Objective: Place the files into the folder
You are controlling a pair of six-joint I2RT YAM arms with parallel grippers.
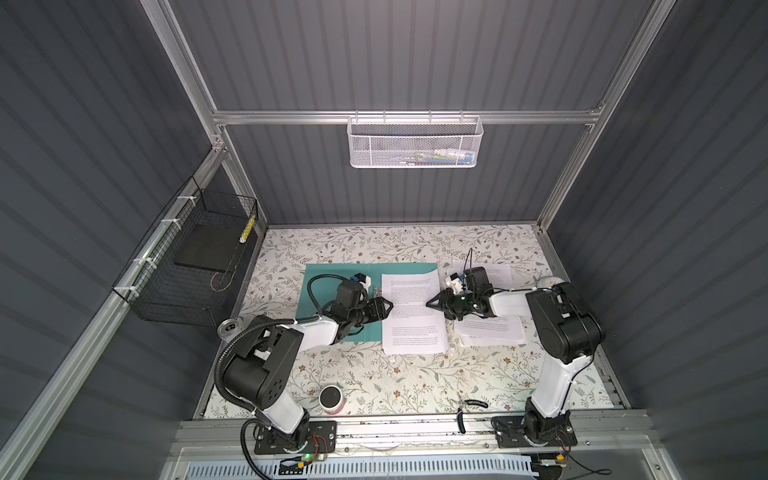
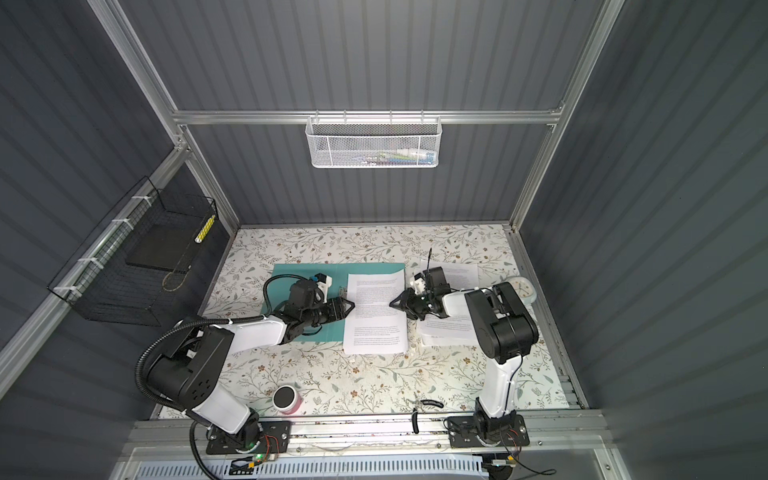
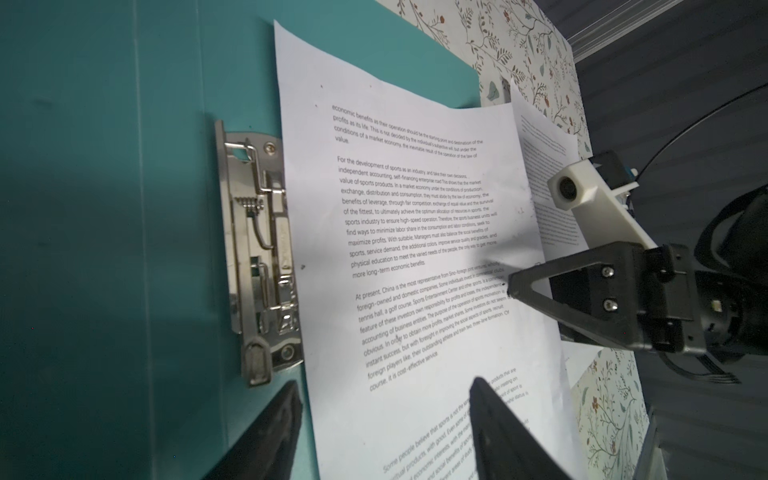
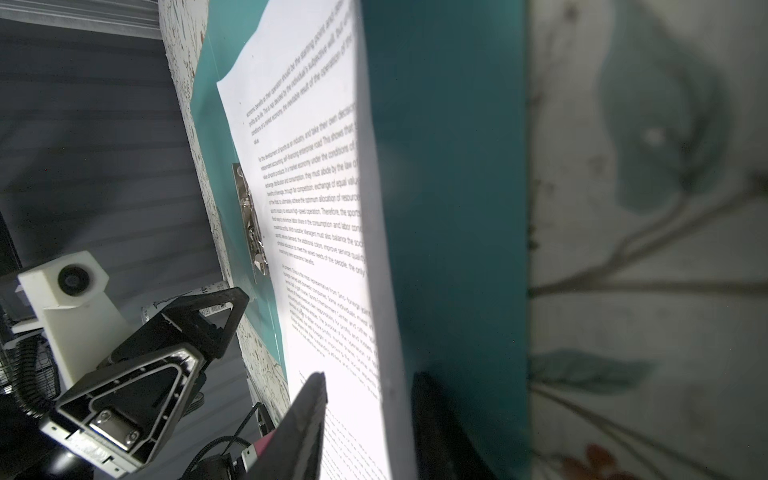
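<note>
The teal folder [image 1: 411,268] [image 2: 374,268] lies open on the table, its metal clip [image 3: 262,257] [image 4: 251,220] by the spine. One printed sheet of the files [image 1: 413,328] [image 2: 376,332] [image 3: 415,232] rests on the folder's right half and overhangs its front edge. More files [image 1: 490,332] [image 2: 449,332] lie to the right under the right arm. My left gripper [image 1: 388,308] [image 3: 386,415] is open at the sheet's left edge, near the clip. My right gripper [image 1: 430,302] [image 4: 370,415] is open, its fingers either side of the sheet's raised right edge.
A cup with a black lid [image 1: 331,398] stands near the front and a metal can [image 1: 230,328] sits left of the left arm. A black wire basket [image 1: 195,266] hangs on the left wall, a white mesh basket [image 1: 415,141] on the back rail. A black tool [image 1: 473,403] lies at the front edge.
</note>
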